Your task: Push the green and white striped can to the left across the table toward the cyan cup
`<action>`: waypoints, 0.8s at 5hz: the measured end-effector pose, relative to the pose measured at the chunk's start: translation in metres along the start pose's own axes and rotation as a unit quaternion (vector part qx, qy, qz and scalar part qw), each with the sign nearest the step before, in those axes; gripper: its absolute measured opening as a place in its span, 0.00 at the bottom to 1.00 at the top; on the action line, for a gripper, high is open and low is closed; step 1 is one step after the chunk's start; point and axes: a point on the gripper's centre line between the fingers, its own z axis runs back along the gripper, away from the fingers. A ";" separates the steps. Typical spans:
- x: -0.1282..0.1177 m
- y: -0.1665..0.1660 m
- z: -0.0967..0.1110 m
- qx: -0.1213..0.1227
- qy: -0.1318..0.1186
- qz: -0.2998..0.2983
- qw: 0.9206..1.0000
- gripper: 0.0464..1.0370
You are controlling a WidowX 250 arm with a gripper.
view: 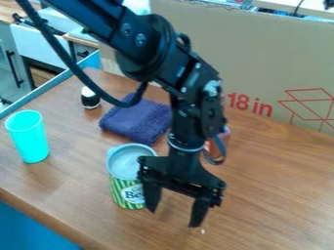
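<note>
The black pincer (pixel 174 218) is open and empty. Just beside it, partly behind one finger, stands a green striped can (pixel 122 188). Well to the pincer's left in the view is a bright blue-green cup (pixel 29 136). Behind the pincer lies a folded purple cloth (pixel 134 121); farther back stands big cardboard (pixel 261 53).

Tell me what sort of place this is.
Probably a robot lab or workshop: a robot pincer hangs over a wooden table, with printed cardboard behind it and a cabinet at upper left.
</note>
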 end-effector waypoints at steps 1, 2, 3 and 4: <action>0.003 0.020 -0.005 0.003 -0.002 0.026 1.000 0.96; -0.001 0.032 0.008 0.007 -0.020 0.038 0.999 0.96; -0.007 0.032 0.022 -0.009 -0.043 0.052 0.998 0.96; -0.030 0.000 0.040 -0.028 -0.029 0.001 0.999 0.96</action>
